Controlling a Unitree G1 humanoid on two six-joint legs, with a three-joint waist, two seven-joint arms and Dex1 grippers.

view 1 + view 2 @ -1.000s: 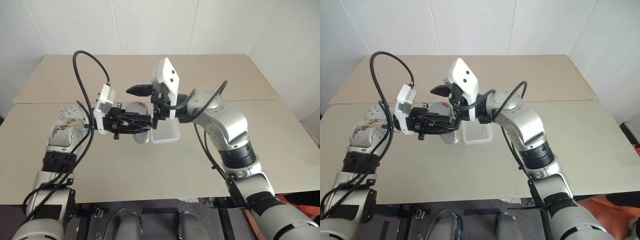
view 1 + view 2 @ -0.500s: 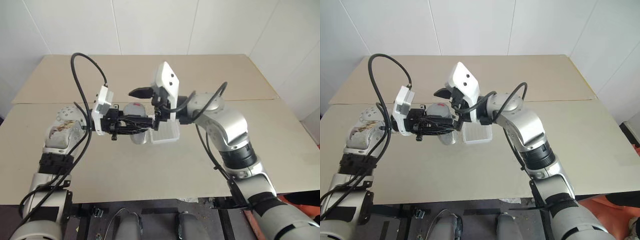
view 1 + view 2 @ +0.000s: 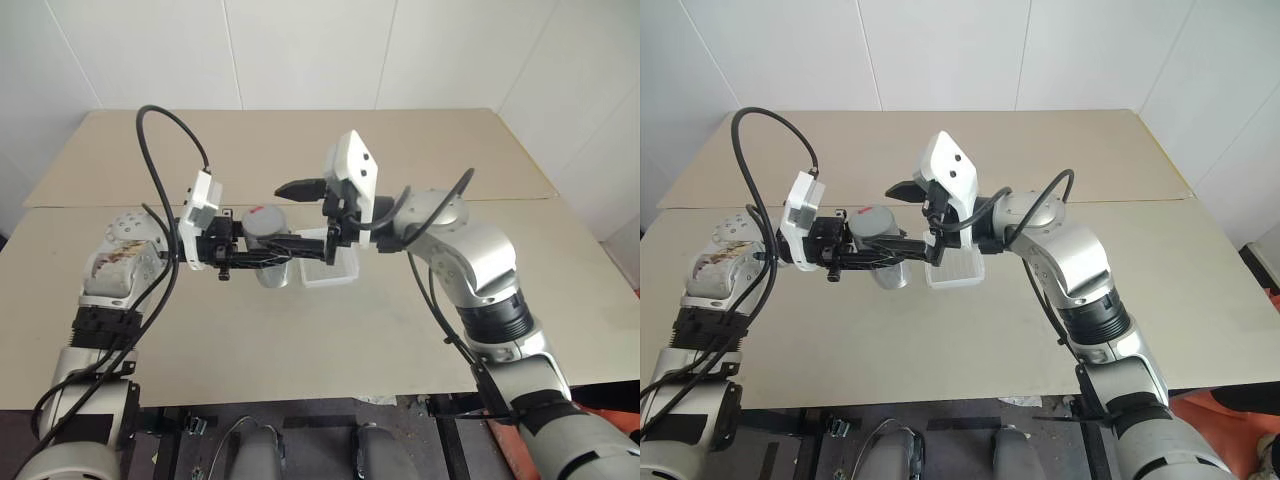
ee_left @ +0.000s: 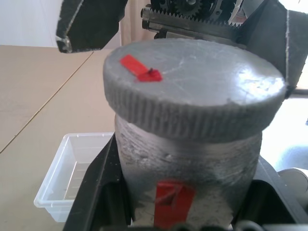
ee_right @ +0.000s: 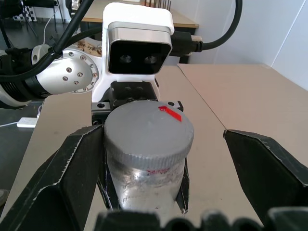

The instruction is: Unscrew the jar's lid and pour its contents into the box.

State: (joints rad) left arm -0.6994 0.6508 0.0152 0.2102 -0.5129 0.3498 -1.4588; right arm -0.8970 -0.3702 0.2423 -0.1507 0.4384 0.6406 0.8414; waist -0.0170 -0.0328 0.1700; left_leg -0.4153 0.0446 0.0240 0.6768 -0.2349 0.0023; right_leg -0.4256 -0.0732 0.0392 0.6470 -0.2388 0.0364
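Both grippers had drawn apart: my right gripper (image 5: pixel 159 178) backed off wide, empty, lid (image 5: pixel 148 130) still on the jar (image 4: pixel 190 168) clamped in my left gripper (image 3: pixel 262 257) above the table, left of the box (image 3: pixel 330 270).

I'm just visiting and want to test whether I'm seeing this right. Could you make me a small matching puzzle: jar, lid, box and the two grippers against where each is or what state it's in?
Things:
1. jar
2. lid
3. box
4. right gripper
5. left gripper

States:
A. lying on the table
B. jaws wide open, facing the lid
C. still screwed on the jar
D. clamped in black fingers
E. shut around the jar

Pairs: 1-D, 2-C, 3-A, 4-B, 5-E
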